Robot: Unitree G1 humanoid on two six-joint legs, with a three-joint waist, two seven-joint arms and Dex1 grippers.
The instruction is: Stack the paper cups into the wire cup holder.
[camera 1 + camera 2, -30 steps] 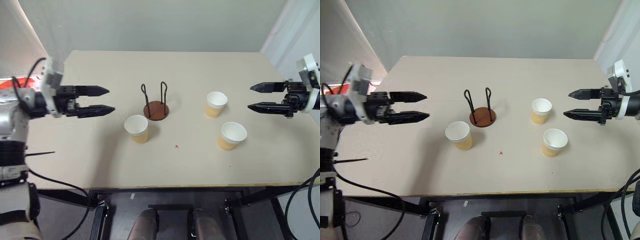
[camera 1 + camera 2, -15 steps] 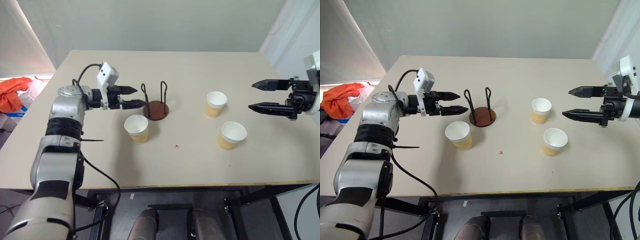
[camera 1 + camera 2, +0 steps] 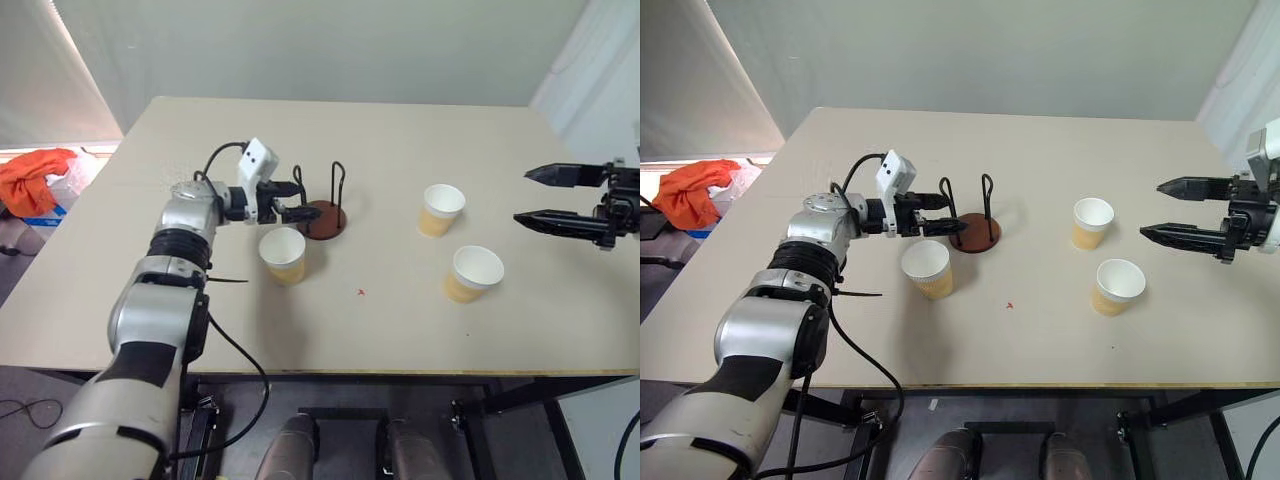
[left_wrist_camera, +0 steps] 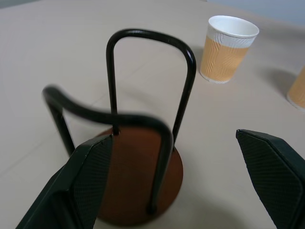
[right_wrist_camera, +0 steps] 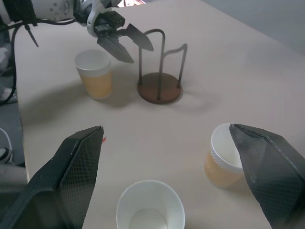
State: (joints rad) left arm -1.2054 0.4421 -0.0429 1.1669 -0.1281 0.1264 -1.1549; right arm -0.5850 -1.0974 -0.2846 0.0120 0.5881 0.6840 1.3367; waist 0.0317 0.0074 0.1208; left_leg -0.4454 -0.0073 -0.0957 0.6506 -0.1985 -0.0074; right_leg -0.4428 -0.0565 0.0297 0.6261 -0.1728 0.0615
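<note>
The right arm is cut off at the picture's edge in the head views, so little more than the right claw (image 3: 1172, 209) shows. In the left wrist view the nearer wire loop is blurred, and 1 cup at the frame edge is cut off.

The wire cup holder (image 3: 321, 214) stands upright on the beige counter (image 3: 400, 140), empty, its 2 black loops rising from the reddish-brown disc. The left claw (image 3: 299, 199) hovers just beside the holder, on its left, with its 2 black fingers spread wide and gripping nothing; from the wrist view the holder sits between the fingers, though whether a fingertip touches a wire is hard to tell.

The 3 paper cups all stand upright with rims up. 1 cup (image 3: 283, 254) sits just in front of the holder, below the left claw. 2 more, (image 3: 440, 209) and (image 3: 472, 273), stand near each other on the right side. The right claw hangs above the counter beyond them, fingers wide apart and empty.

An orange cloth (image 3: 32, 178) lies off the counter's left edge.
</note>
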